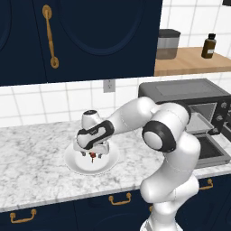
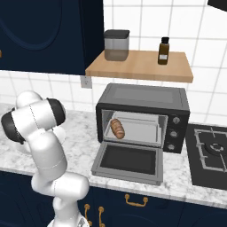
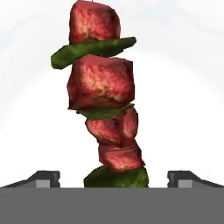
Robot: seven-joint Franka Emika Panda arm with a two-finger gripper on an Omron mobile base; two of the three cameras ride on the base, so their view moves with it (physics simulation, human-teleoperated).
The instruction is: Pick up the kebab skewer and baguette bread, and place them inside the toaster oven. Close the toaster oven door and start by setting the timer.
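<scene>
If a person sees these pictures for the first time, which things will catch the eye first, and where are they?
The white arm bends low over the white plate on the marble counter, its open claw just above the kebab skewer, whose red meat and green pieces loom large in the hand view. To the right stands the toaster oven with its door folded down. The baguette bread already lies inside, at the left.
</scene>
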